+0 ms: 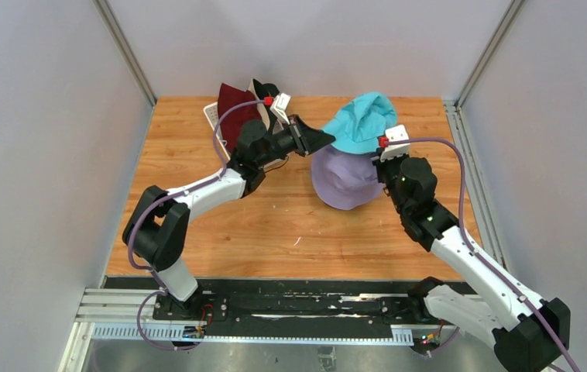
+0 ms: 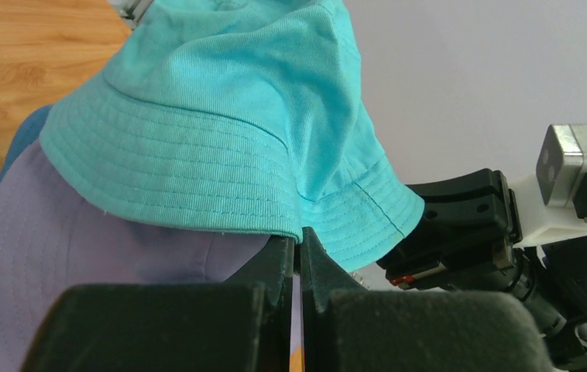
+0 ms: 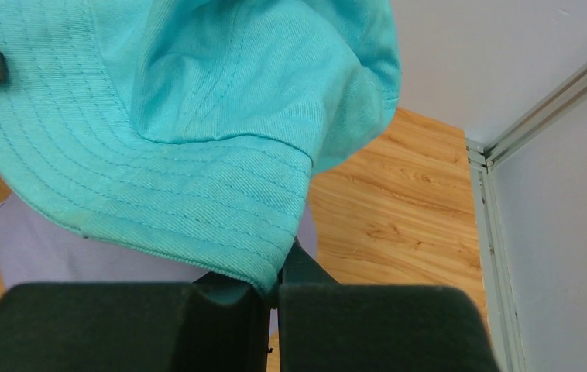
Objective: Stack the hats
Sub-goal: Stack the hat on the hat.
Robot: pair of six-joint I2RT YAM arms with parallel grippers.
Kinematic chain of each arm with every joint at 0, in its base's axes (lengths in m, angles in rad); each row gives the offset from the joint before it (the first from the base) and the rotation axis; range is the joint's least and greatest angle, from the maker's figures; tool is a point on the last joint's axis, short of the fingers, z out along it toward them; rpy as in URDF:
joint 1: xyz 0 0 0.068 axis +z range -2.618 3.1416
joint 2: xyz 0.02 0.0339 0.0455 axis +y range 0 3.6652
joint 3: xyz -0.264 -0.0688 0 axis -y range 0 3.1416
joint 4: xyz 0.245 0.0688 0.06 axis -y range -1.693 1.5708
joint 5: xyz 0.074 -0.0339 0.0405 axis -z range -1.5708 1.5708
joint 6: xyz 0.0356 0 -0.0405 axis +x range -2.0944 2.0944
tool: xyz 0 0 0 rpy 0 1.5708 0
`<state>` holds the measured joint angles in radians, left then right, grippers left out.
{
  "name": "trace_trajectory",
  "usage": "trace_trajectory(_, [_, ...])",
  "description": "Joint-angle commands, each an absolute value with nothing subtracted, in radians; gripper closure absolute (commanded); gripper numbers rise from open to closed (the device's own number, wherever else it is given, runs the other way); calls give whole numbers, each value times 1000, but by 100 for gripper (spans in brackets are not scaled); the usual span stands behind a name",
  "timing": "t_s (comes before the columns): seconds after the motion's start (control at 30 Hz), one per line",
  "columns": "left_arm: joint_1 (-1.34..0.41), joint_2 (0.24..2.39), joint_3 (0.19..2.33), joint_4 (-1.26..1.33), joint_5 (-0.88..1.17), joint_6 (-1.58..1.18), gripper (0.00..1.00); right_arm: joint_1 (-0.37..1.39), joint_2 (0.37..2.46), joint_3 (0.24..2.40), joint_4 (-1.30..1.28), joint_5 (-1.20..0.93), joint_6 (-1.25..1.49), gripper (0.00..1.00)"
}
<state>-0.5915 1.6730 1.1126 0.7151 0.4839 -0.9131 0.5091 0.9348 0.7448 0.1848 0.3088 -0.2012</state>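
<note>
- Placing the teal hat (image 1: pixel 362 122) on the stack is the step in hand. The hat hangs crown up and tilted, directly over the lavender hat (image 1: pixel 343 182), toward the back right of the table (image 1: pixel 275 232). Whether the two touch cannot be told.
- Left gripper (image 2: pixel 302 242): fingers pressed together on the edge of the teal brim.
- Right gripper (image 3: pixel 273 280): fingers pinched on the brim at the opposite side, so the brim spans between the two grips.
- Lavender hat: rests on the table, crown up. The left wrist view shows a strip of a blue hat (image 2: pixel 25 138) beneath it, so the stack appears to hold two hats.
- Next move, as judged: lower both arms together with the brim kept spread, seat the teal crown over the lavender crown, then release both sides.
- Risk: the teal crown is creased and leaning, so uneven lowering could land it off-centre or drag the lavender hat.
- Remaining: the dark red hat (image 1: pixel 232 105) lies at the back left in the white basket (image 1: pixel 211 115), well apart from the stack. Other items there cannot be identified.
- Obstructions: nothing is visible between the teal and lavender hats. The left arm lies between the stack and the basket.
</note>
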Motion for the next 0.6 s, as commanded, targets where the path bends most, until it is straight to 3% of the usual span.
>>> trace_trajectory(0.0, [-600,1638,1063,794,477,-912,100,569,909,735,115,384,-189,98])
trace_trajectory(0.33, [-608,1637,976,871,483,-931,100,630,866,718,-7,397,-88,91])
trace_trajectory(0.57, [-627,1638,962,878,500,-928,100,683,769,732,-154,438,28,65])
